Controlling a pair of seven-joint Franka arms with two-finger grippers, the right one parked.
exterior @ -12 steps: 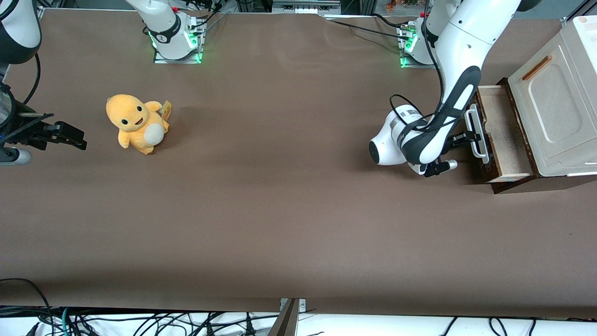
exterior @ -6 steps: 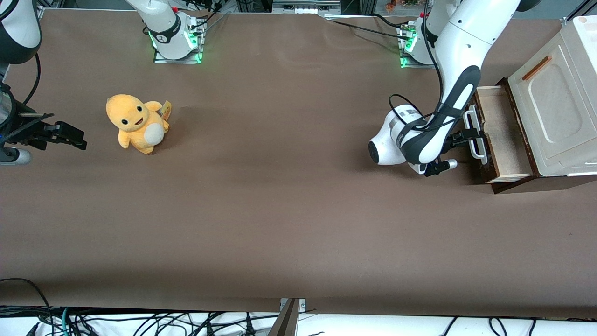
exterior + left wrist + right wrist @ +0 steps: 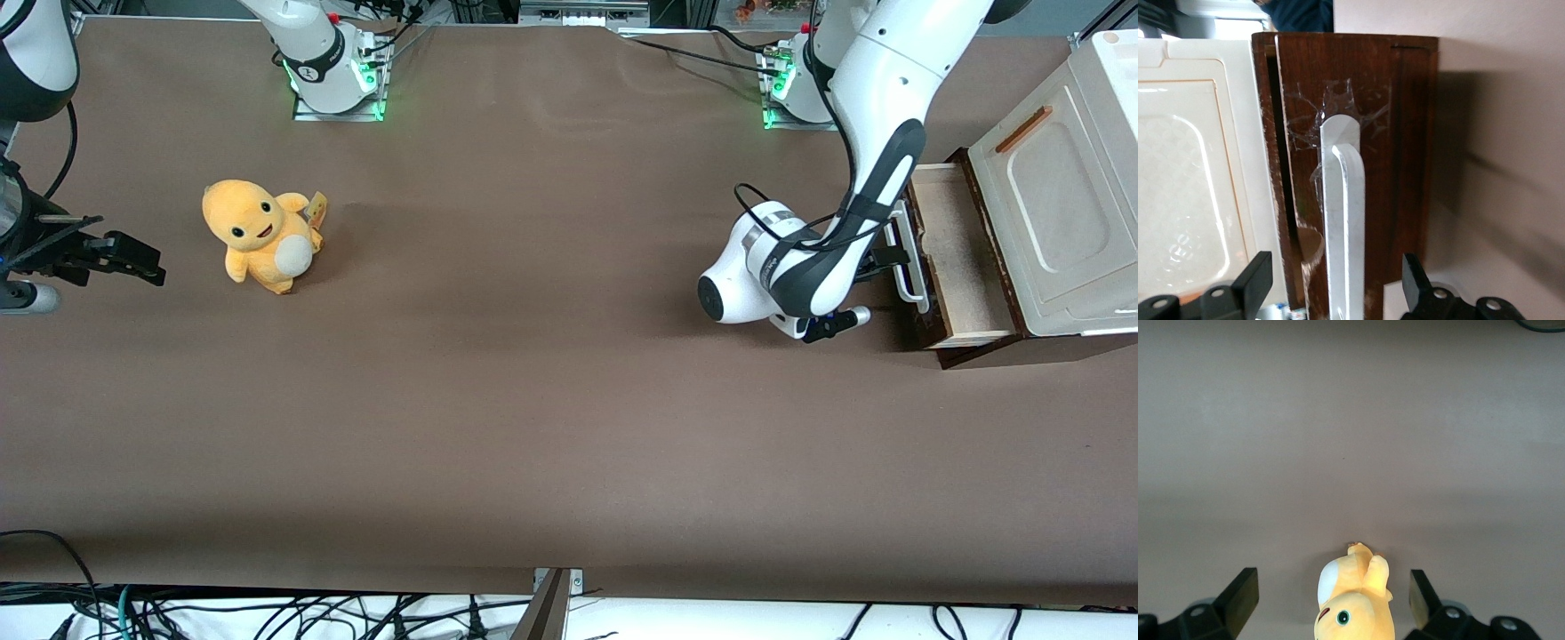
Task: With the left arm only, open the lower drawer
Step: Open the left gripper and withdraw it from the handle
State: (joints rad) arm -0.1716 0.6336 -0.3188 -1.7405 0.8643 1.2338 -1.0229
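Left arm [image 3: 876, 107] gripper [image 3: 1338, 287] spread wide, fingers [image 3: 1255, 280] either side of white handle [image 3: 1343, 227], not touching. Drawer [image 3: 956, 258] pulled partway out.

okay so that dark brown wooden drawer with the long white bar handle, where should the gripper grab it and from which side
Take the lower drawer by its long white bar handle, near mid-length, coming straight at the dark brown front. The bar stands off the wood on end posts, leaving a gap for a finger. The left arm's small black two-finger gripper sits open there now, one finger either side of the bar, probably right for a straight pull.
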